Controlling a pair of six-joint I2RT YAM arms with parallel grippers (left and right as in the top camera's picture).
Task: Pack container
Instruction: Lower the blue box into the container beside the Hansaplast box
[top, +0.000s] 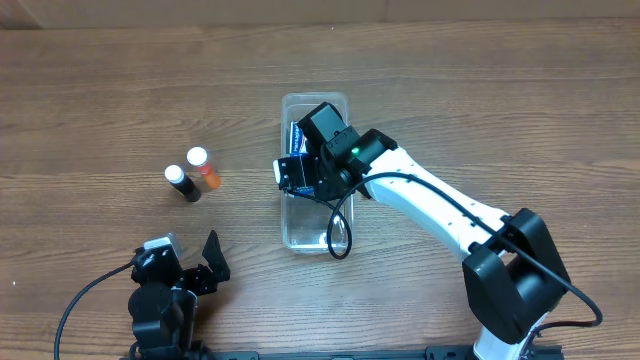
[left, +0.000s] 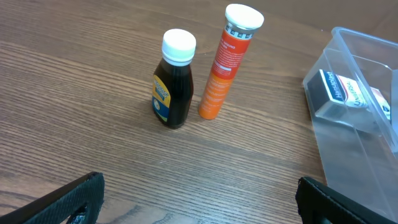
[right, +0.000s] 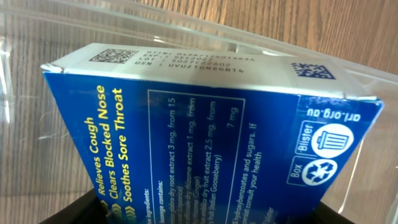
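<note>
The clear plastic container (top: 305, 235) lies lengthwise at the table's centre. My right gripper (top: 305, 175) is over its middle, shut on a blue medicine box (top: 292, 172). In the right wrist view the blue box (right: 205, 130) fills the frame, tilted, with the black fingers (right: 205, 216) at its lower corners and the container's wall (right: 186, 28) behind it. My left gripper (top: 188, 262) is open and empty near the front left. In the left wrist view its fingers (left: 199, 199) frame bare wood, and the container (left: 360, 149) stands at the right with a dark box (left: 339, 93) inside.
A dark-liquid bottle with a white cap (top: 182, 184) (left: 173, 87) and an orange tube with a white cap (top: 204, 168) (left: 227, 62) stand upright side by side left of the container. A black cable (top: 340, 225) hangs from the right arm over the container's near end.
</note>
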